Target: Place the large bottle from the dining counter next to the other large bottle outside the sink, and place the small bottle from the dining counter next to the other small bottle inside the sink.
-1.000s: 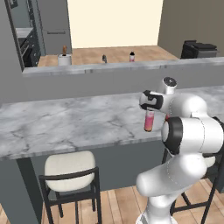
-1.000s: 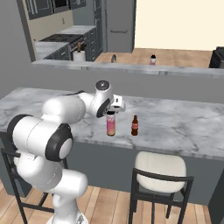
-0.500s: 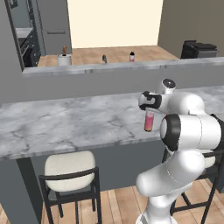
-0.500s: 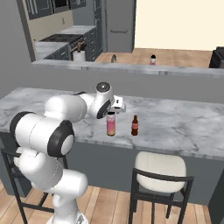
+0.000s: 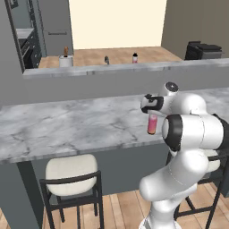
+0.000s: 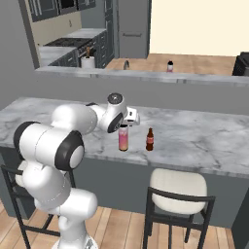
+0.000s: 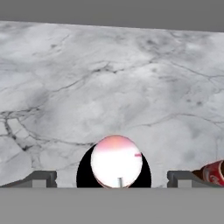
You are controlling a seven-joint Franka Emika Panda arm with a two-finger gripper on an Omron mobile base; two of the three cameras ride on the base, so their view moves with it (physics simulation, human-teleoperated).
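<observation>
claw (image 7: 112, 177): jaws wide, holding nothing, directly above large pink bottle (image 6: 123, 138) | bottle upright on desk (image 5: 67, 125), long axis vertical, cap toward claw | small brown bottle (image 6: 150, 140) just beside, upright | risk: off-centre descent tips the bottle or knocks its neighbour

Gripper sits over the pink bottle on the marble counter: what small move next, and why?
Probably lower straight down. The gripper is open directly above the pink bottle, its top centred between the fingertips, not yet around its body. The small brown bottle stands beside.
</observation>
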